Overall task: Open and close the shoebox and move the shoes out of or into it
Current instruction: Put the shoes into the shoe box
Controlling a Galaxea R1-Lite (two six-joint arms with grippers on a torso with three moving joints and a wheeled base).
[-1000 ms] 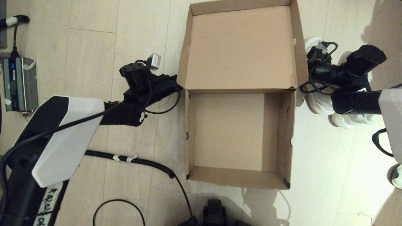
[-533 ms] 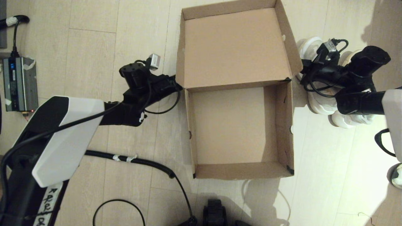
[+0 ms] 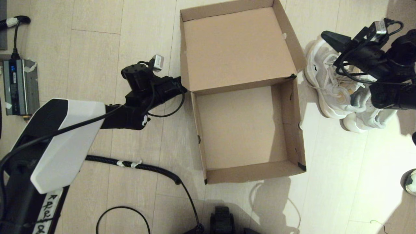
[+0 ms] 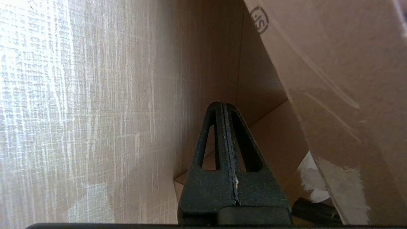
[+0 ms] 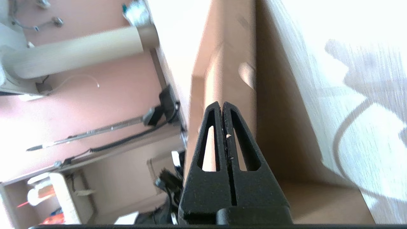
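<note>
Squarish matte cardboard shoebox, lid open; both grippers' ribbed black fingers pressed together, empty.

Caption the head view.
Open, empty shoebox on the floor; shoes beside it under the right gripper.

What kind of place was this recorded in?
Probably an indoor lab or workroom, working at floor level: the shoebox and shoes sit on pale wood-look flooring, with loose cables and a power unit nearby.
</note>
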